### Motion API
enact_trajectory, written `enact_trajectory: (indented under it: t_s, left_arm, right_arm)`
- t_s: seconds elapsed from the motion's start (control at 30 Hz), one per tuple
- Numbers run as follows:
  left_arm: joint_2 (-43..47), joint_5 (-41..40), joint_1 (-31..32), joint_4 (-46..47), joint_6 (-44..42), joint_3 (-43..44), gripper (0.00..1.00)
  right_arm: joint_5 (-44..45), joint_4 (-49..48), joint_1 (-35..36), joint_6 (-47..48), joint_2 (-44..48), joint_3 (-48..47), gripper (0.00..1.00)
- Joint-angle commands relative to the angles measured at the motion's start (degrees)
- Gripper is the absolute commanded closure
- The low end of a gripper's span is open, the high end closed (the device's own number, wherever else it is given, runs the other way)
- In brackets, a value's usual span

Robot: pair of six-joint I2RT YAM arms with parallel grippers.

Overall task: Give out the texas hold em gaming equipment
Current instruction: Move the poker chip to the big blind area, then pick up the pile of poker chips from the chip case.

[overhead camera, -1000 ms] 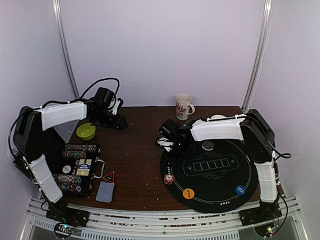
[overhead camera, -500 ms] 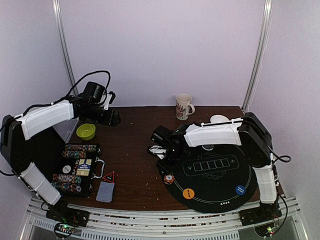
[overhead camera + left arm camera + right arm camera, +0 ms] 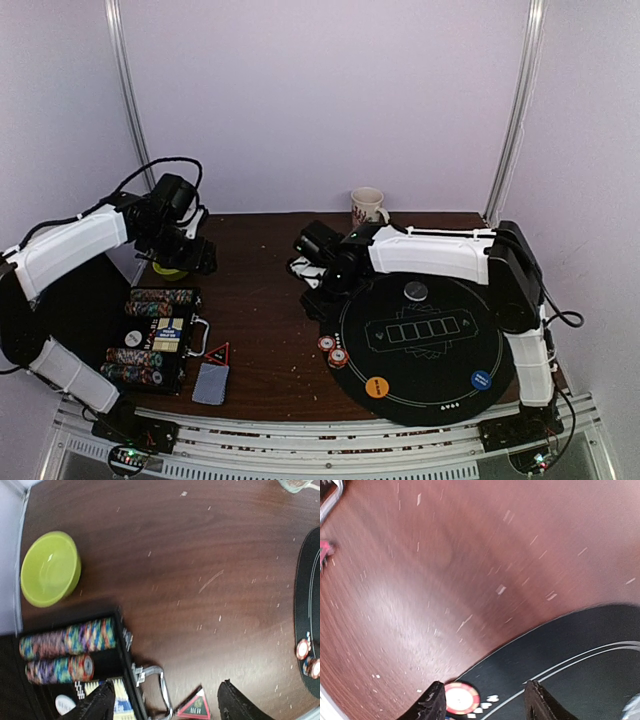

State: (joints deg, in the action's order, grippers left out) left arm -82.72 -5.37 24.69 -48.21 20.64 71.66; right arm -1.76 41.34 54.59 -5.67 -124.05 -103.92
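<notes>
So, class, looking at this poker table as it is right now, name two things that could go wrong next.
1. The two poker chips lie right at the rim of the black mat. The open right gripper is close by and could sweep them off it.
2. The white mug stands just behind the right forearm. A swing backward might tip it.
</notes>
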Motion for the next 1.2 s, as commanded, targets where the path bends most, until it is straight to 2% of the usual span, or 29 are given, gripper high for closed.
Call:
enact_trajectory:
  t_s: [0.0, 0.17, 0.37, 0.47, 0.53, 0.57, 0.77, 0.87, 1.03, 1.17]
  left_arm:
    - [6.3, -0.6, -0.5, -13.8, 8.2, -3.0, 0.28]
    - [12.6, -4.4, -0.6, -21.5, 15.3, -12.1, 0.3]
    - [14.2, -4.8, -0.6, -22.2, 22.0, -20.4, 0.34]
    - [15.7, -6.8, -0.5, -25.9, 24.3, -22.4, 0.37]
    - [17.4, -5.6, -0.5, -27.9, 25.4, -23.9, 0.46]
    - [18.9, -4.2, -0.5, -27.9, 25.2, -24.2, 0.47]
    - [18.0, -2.3, -0.4, -28.5, 26.9, -24.7, 0.45]
    - [16.3, -1.1, -0.3, -28.2, 27.9, -24.6, 0.4]
    - [19.1, -1.2, 1.0, -24.6, 39.6, -26.6, 0.38]
    - [20.6, -3.8, 1.2, -20.8, 45.7, -30.9, 0.35]
  right_arm:
    - [7.9, -2.1, -0.4, 3.5, 7.7, -1.8, 0.44]
    - [11.7, -6.6, -1.7, 5.9, 15.8, 7.2, 0.42]
    - [9.7, -9.4, -3.8, 6.8, 21.2, 17.3, 0.4]
    - [9.0, -9.8, -4.4, 7.5, 22.7, 20.7, 0.39]
    - [8.7, -10.2, -4.8, 8.3, 23.1, 22.2, 0.39]
    - [8.5, -10.2, -5.0, 8.6, 23.2, 22.6, 0.39]
    - [6.6, -10.8, -5.4, 9.6, 23.1, 23.8, 0.39]
    - [6.1, -11.4, -5.6, 9.8, 23.5, 24.7, 0.39]
    - [4.7, -12.7, -5.8, 9.9, 24.3, 26.7, 0.39]
    - [3.3, -13.2, -5.9, 9.9, 24.7, 27.4, 0.39]
